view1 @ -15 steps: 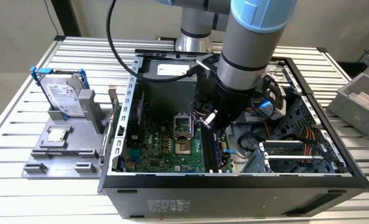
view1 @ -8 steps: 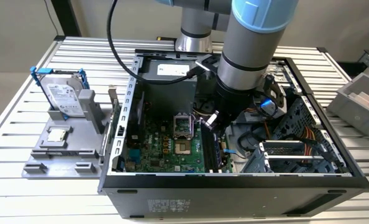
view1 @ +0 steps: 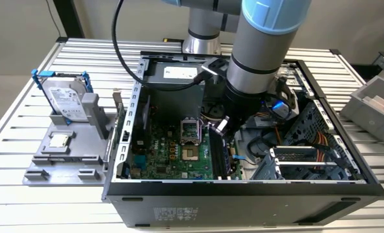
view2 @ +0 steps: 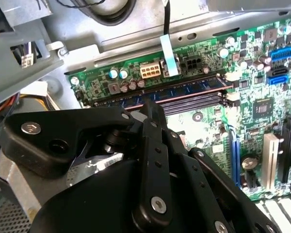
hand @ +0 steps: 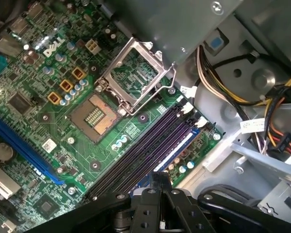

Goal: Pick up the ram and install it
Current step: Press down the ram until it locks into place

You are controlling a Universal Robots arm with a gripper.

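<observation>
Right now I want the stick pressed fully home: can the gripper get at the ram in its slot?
Probably yes: the gripper sits right over the ram seated in the outermost slot, with nothing between them.

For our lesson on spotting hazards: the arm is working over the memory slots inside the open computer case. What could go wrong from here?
1. The ram lies along a slot with the gripper right over it; uneven pressure might leave one end unseated.
2. The empty black slots sit close beside it, so a sideways slip could strike them.
3. Loose cables run nearby and might snag the arm.

Arm [view1: 257, 63] reaches into open computer case [view1: 243, 187]; hard drive [view1: 69, 99] beside.
</observation>
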